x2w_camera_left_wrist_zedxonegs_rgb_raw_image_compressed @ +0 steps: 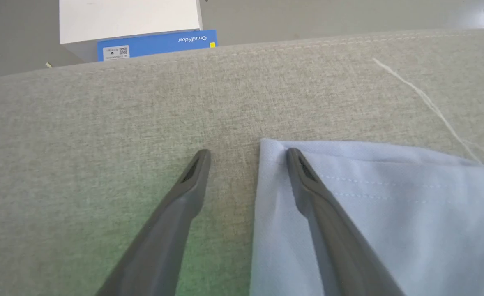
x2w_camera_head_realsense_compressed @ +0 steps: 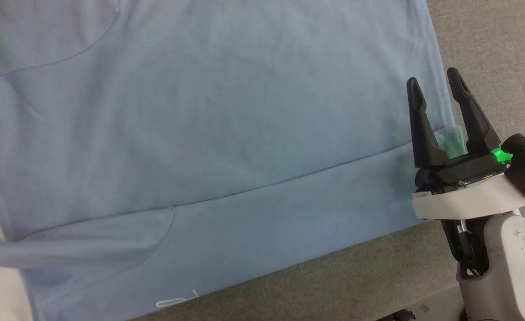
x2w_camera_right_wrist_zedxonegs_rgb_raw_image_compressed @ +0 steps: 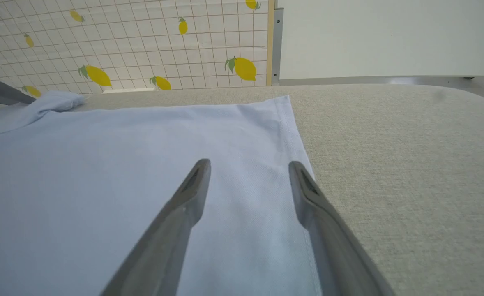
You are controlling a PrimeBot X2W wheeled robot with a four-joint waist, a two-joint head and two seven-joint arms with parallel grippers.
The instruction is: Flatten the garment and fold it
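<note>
The light-blue garment (x2w_camera_head_realsense_compressed: 209,147) lies spread flat over the grey fabric surface, a folded band along its near edge and a small loop of white string (x2w_camera_head_realsense_compressed: 175,301) at the bottom. My right gripper (x2w_camera_head_realsense_compressed: 434,80) stands open over the garment's right edge, its fingers straddling the hem in the right wrist view (x2w_camera_right_wrist_zedxonegs_rgb_raw_image_compressed: 248,164). In the left wrist view, my left gripper (x2w_camera_left_wrist_zedxonegs_rgb_raw_image_compressed: 248,153) is open at a corner of the garment (x2w_camera_left_wrist_zedxonegs_rgb_raw_image_compressed: 373,205); one finger lies on the cloth, the other on bare upholstery. A sleeve (x2w_camera_head_realsense_compressed: 4,252) sticks out at lower left.
The grey upholstered surface (x2w_camera_head_realsense_compressed: 490,40) extends right of and below the garment. A blue-and-white box (x2w_camera_left_wrist_zedxonegs_rgb_raw_image_compressed: 143,33) sits beyond the surface's edge. A loose white thread (x2w_camera_left_wrist_zedxonegs_rgb_raw_image_compressed: 427,102) lies on the upholstery. A lemon-patterned tiled wall (x2w_camera_right_wrist_zedxonegs_rgb_raw_image_compressed: 143,41) stands behind.
</note>
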